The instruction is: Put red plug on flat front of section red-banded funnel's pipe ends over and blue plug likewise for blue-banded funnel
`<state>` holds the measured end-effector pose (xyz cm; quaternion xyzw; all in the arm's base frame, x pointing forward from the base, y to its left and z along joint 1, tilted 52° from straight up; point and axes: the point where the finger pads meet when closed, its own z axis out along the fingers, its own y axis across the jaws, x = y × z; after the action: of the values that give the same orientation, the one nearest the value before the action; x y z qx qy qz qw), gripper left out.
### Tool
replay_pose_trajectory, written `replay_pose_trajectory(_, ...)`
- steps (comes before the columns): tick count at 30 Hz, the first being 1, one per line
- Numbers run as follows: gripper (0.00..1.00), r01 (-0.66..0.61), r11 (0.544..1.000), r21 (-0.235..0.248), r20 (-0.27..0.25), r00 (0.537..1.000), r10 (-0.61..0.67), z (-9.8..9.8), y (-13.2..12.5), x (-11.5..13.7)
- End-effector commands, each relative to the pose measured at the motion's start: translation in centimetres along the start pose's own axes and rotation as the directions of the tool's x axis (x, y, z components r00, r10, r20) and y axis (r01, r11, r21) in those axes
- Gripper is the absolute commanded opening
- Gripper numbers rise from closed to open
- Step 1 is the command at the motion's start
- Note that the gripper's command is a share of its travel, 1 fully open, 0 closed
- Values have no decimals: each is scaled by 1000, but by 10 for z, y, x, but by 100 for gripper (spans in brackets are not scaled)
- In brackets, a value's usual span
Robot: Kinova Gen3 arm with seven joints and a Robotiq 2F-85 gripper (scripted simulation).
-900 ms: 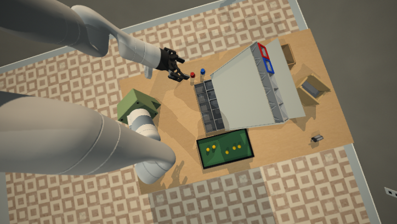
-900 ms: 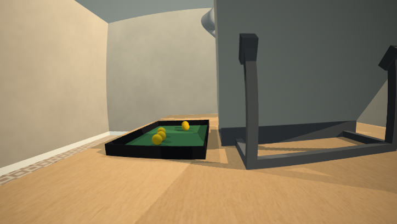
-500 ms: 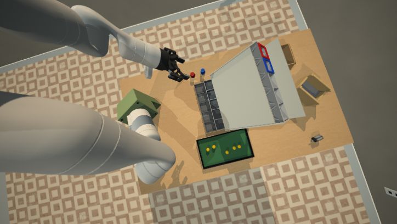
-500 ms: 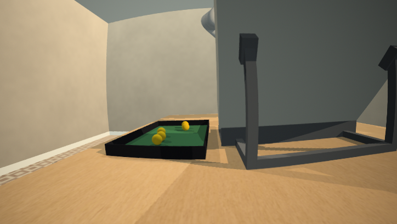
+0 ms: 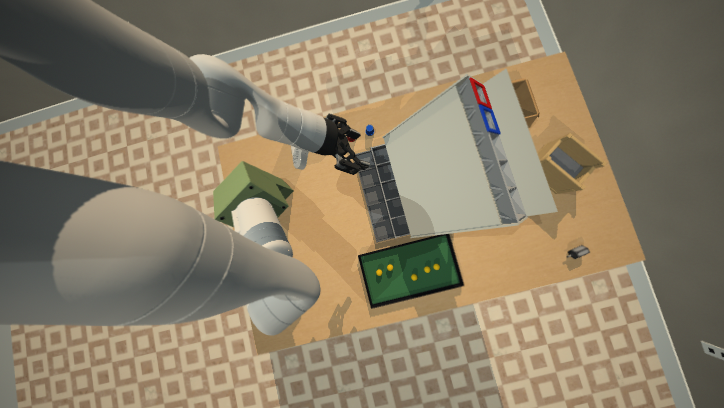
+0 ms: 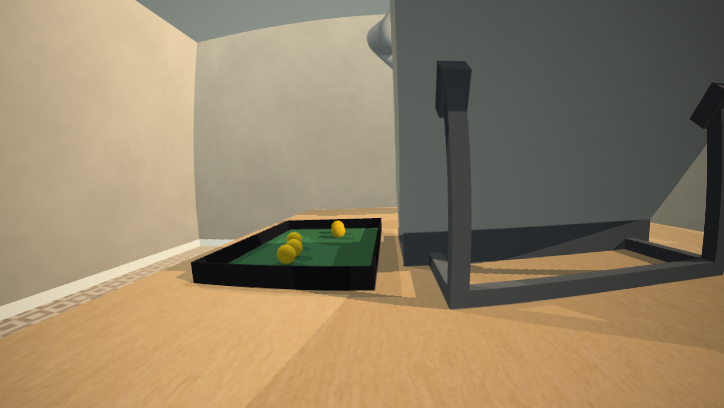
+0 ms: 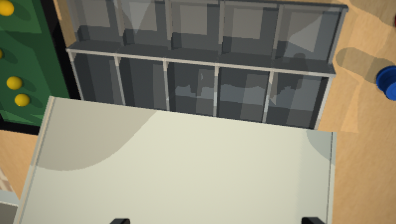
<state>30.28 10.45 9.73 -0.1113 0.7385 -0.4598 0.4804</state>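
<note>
- The red plug (image 5: pixel 351 137) (image 7: pixel 395 20) stands on the table beside the blue plug (image 5: pixel 369 130) (image 7: pixel 387 82), off the end of the sections (image 5: pixel 383 195) (image 7: pixel 200 62). Neither is placed; we likely want them reserved until the routes are known.
- Our claw (image 5: pixel 362 150) (image 7: pixel 216 221) is spread wide and grips nothing, its fingers above the table near the red plug and the sections.
- The cover (image 5: pixel 440 167) (image 7: pixel 190 165) hides the pipes, so we can't read either route from here.
- The red-banded funnel (image 5: pixel 475 91) and blue-banded funnel (image 5: pixel 484 120) adjoin at the far edge, where marbles could be dropped in.
- Five yellow marbles (image 5: pixel 413 277) (image 6: pixel 286 253) (image 7: pixel 14 83) lie in the rimmed tray (image 5: pixel 416 295) (image 6: pixel 283 277) (image 7: pixel 57 50), which keeps them from rolling away; we judge testing hasn't begun.

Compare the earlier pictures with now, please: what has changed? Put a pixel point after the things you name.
The open gripper (image 5: pixel 362 150) (image 7: pixel 216 221) moved right and downward in the top view, toward the sectioned bin (image 5: pixel 368 177) (image 7: pixel 200 62), now partly covering the red plug (image 5: pixel 351 138) (image 7: pixel 395 20). Nothing was grasped or released. The blue plug (image 5: pixel 369 130) (image 7: pixel 387 82) and marbles (image 5: pixel 390 267) (image 6: pixel 286 253) (image 7: pixel 14 83) stayed put.
</note>
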Motion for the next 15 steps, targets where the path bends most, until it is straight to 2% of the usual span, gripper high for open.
replay_pose_trajectory(1, 100, -7, 999, -31, 19, 1000, 8, 49, -45, -17)
replay_pose_trajectory(3, 100, -7, 999, -31, 19, 1000, 8, 65, -60, -22)
replay_pose_trajectory(7, 100, -7, 999, -31, 19, 1000, 8, 65, -60, -22)
replay_pose_trajectory(8, 100, 3, 1000, 16, -11, 1000, -3, 82, -79, -27)
replay_pose_trajectory(15, 100, 3, 1000, 16, -11, 1000, -3, 82, -79, -27)
